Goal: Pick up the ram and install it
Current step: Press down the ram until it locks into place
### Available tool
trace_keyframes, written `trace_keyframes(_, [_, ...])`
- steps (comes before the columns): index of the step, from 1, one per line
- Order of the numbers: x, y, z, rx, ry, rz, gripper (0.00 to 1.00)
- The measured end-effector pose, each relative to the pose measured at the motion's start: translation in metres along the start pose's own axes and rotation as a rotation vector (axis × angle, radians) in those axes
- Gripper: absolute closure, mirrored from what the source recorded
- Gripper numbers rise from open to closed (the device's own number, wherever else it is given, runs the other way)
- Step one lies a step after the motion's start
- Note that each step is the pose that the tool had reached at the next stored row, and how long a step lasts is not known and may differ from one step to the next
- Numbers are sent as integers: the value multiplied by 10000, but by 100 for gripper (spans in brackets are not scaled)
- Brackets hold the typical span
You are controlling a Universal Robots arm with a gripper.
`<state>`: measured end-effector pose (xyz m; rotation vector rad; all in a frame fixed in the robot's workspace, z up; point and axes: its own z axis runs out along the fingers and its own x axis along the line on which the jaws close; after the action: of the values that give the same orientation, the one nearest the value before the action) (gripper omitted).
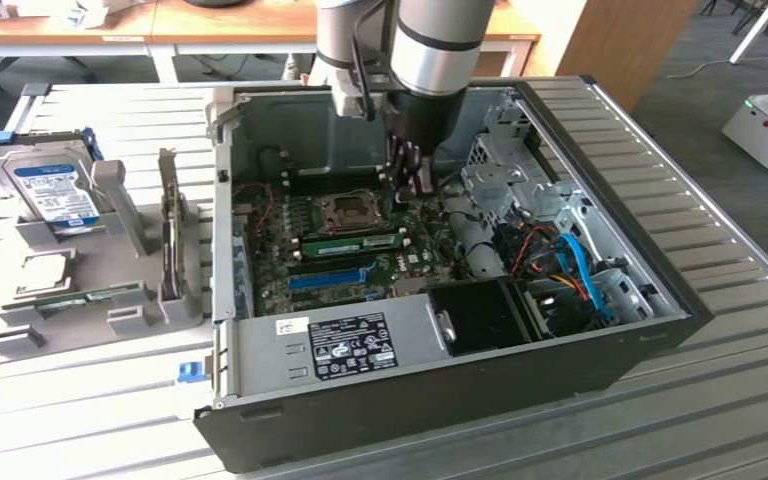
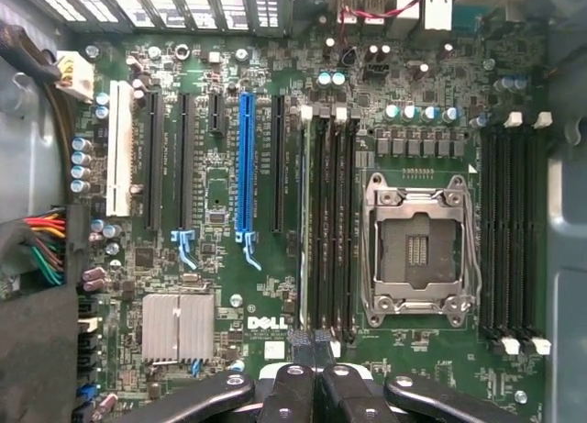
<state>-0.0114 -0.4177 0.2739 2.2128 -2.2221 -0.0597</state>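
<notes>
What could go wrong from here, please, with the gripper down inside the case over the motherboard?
The ram stands in a slot beside the CPU socket. If the shut gripper presses it near one end only, it might seat tilted. The gripper hangs close over the motherboard, so a slip could strike small parts there.

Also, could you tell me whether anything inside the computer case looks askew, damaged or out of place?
Nothing stands out. The ram lies straight along the memory slots beside the bare CPU socket, neither tilted nor sticking out. The shut fingers hover near one end of that row, and nothing looks broken or spilled.
</notes>
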Motion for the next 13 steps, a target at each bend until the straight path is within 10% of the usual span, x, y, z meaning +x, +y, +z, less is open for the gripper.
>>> trace_keyframes(13, [4, -4, 151, 0, 0, 9, 89])
